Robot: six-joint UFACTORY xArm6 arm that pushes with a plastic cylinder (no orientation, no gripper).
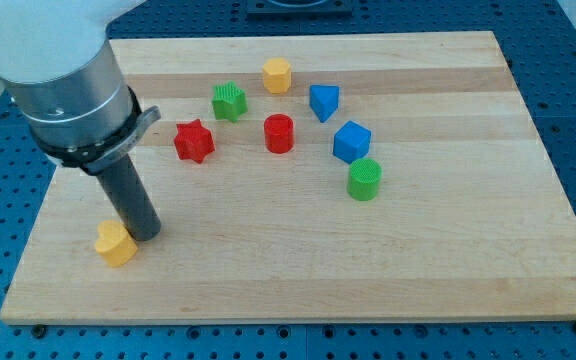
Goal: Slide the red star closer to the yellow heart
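Observation:
The red star (194, 140) lies on the wooden board (438, 250), left of centre near the view's top. The yellow heart (116, 243) lies near the board's bottom left corner, well below and left of the star. My tip (147, 235) is at the lower end of the dark rod, right beside the yellow heart on its right side, touching or nearly touching it. The tip is far below the red star.
A green star (229, 101), a yellow hexagon (277, 75), a red cylinder (279, 133), a blue triangular block (323, 102), a blue cube (350, 141) and a green cylinder (364, 179) form an arc right of the red star.

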